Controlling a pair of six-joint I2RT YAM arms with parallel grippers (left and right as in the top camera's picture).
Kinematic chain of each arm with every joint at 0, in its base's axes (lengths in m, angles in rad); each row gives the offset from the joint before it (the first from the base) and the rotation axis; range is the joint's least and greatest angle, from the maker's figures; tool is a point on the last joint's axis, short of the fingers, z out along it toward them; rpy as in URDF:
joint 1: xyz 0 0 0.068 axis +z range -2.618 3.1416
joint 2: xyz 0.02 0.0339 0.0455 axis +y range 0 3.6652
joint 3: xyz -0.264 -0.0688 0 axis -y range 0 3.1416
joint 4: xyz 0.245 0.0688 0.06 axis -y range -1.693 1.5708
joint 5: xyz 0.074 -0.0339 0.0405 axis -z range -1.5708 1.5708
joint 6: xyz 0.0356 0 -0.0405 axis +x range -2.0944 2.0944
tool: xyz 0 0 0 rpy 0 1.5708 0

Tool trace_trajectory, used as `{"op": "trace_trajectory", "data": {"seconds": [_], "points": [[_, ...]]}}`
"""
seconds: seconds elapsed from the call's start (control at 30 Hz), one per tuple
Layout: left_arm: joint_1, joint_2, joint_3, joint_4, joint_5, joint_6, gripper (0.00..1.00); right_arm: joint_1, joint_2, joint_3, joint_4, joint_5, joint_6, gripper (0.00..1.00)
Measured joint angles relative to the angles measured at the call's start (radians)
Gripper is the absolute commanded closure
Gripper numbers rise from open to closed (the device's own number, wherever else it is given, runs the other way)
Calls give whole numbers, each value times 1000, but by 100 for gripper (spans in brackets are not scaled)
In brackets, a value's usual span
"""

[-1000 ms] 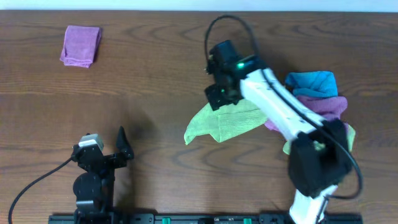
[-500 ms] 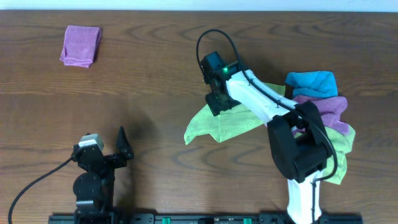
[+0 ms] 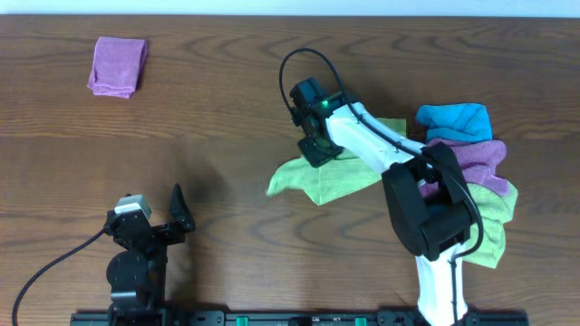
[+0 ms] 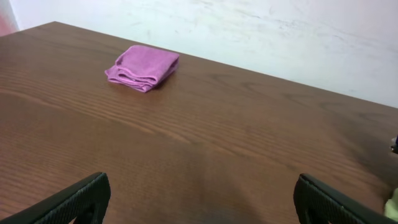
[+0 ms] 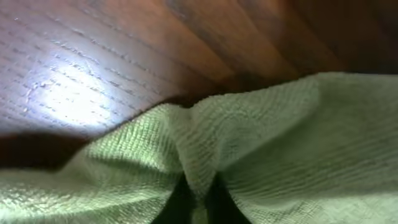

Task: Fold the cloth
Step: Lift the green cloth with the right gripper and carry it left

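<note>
On the table (image 3: 217, 100), the right gripper (image 3: 314, 152) pinched a bunched fold of the cloth (image 3: 337, 177), likely to drag it flat; the left gripper (image 3: 180, 214) waited open.

Overhead: straight down on tabletop (image 3: 217, 100); left wrist: low, across it; right wrist: close on cloth (image 5: 261, 137), shared with overhead

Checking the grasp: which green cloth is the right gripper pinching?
The green cloth spread at mid-table, bunched in the right gripper; the other green cloth lies in the heap at the right, under a purple cloth.
</note>
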Motion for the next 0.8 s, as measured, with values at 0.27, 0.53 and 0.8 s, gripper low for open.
{"op": "trace_trajectory", "data": {"seconds": [0.27, 0.53, 0.8], "points": [[0, 0, 0, 0, 0, 0, 5, 1, 47, 142, -2, -35, 0, 99], [0, 0, 0, 0, 0, 0, 5, 60, 56, 652, 2, -135, -42, 99], [0, 0, 0, 0, 0, 0, 5, 52, 27, 945, -248, -193, -100, 99]]}}
